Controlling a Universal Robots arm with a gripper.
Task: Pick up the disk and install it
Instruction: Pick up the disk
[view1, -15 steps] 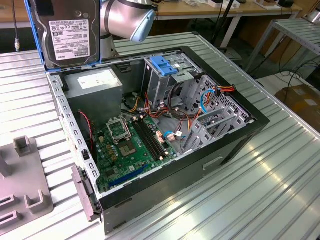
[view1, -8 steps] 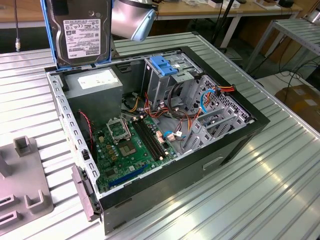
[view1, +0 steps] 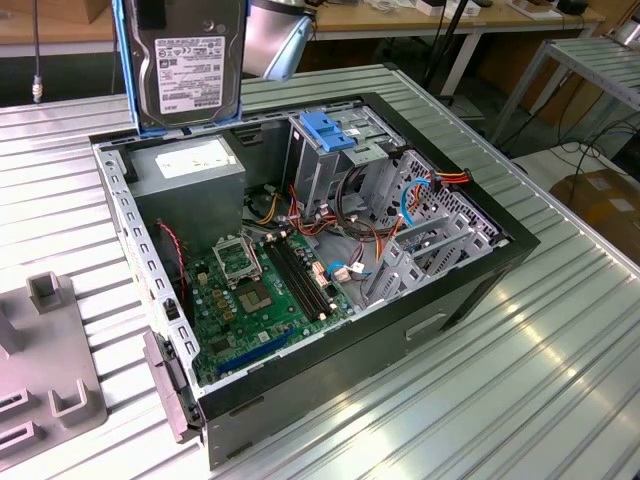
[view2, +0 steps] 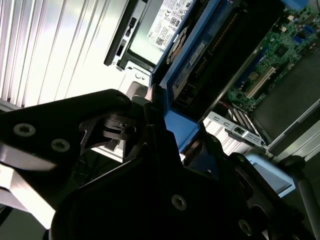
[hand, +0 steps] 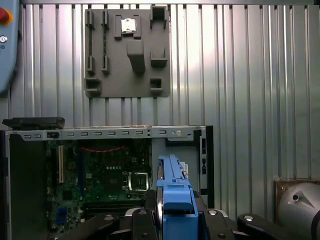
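Exterior view: the disk (view1: 190, 65) is held upright in the air, label outward, above the far edge of the open computer case (view1: 450, 300) and just over the power supply (view1: 190, 175). In the first wrist view it is seen edge-on, its blue bracket (hand: 172, 185) clamped between the two sides of the gripper (hand: 172, 215). The drive cage (view1: 335, 150), topped by a blue latch (view1: 325, 130), stands beside the supply, with cables (view1: 360, 225) bundled close by. A good install is judged to call for a firm grasp, the disk squared to the cage opening, and the cables avoided.
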